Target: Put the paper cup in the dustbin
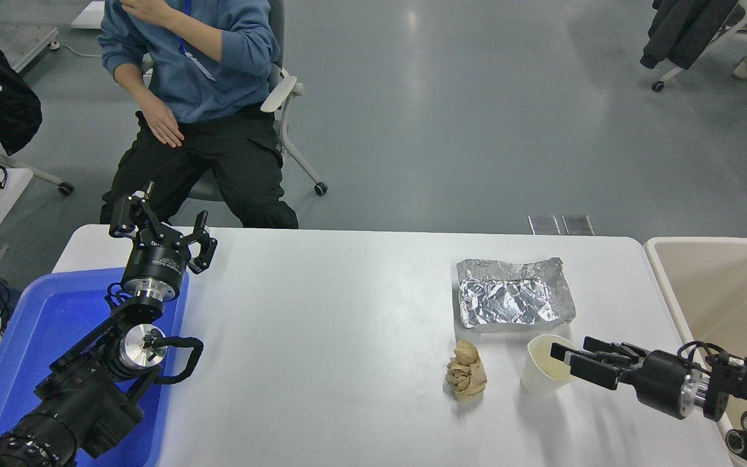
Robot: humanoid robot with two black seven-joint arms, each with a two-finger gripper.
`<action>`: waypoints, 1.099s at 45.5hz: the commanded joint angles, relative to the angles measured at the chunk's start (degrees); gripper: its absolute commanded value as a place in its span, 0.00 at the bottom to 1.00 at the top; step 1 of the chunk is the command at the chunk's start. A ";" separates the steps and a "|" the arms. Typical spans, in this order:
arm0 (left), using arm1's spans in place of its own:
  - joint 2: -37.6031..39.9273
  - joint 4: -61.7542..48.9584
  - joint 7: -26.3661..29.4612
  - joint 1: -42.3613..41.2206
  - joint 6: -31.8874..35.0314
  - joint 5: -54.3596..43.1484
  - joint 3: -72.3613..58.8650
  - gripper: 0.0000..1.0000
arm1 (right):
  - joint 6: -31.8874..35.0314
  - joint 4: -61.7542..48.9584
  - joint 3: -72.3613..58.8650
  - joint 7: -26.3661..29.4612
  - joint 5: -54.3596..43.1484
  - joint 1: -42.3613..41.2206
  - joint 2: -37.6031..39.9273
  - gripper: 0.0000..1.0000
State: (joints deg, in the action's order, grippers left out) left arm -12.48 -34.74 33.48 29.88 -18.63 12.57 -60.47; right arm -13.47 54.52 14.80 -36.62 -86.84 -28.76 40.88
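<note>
White bench [347, 337] carries a brown paper ball [466, 379] just left of the paper cup [542, 376]. Foil tray [514, 301] lies behind. Right pincer [565, 363], open, straddles the cup's rim.

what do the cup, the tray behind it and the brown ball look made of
Paper cup: matte white paper, apparently, with a rolled rim. Tray: thin metal foil, crinkled and shiny. Brown ball: crumpled kraft-like paper, dull and creased.
</note>
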 commanded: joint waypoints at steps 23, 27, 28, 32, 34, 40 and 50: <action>0.00 0.03 0.00 0.00 0.00 0.00 0.00 1.00 | -6.40 -12.42 -11.73 -1.96 0.01 -4.73 -5.46 0.63; 0.00 0.03 0.00 0.00 0.00 0.00 0.09 1.00 | -6.48 -12.51 -12.08 -1.96 0.01 -4.99 -5.38 0.56; 0.00 -0.06 0.00 0.09 0.00 0.00 0.09 1.00 | -6.48 -12.51 -12.08 -1.96 0.01 -4.91 -5.38 0.55; 0.00 0.03 0.00 0.00 0.00 0.00 0.09 1.00 | -6.40 -12.51 -12.08 -1.96 0.01 -4.99 -5.38 0.39; 0.00 0.03 0.00 0.00 0.00 0.00 0.09 1.00 | -6.40 -12.51 -12.08 -1.96 0.01 -5.08 -5.38 0.36; 0.00 -0.06 0.00 0.09 0.00 0.00 0.09 1.00 | -6.40 -12.34 -12.08 -1.96 0.01 -4.90 -5.38 0.10; 0.00 0.03 0.00 0.00 0.00 0.00 0.09 1.00 | -5.96 -11.72 -12.26 -2.05 0.18 -5.34 -5.29 0.00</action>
State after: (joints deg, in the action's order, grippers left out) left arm -12.48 -34.73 33.49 29.95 -18.63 12.57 -60.38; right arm -19.70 42.41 2.93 -38.57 -86.78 -33.71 35.57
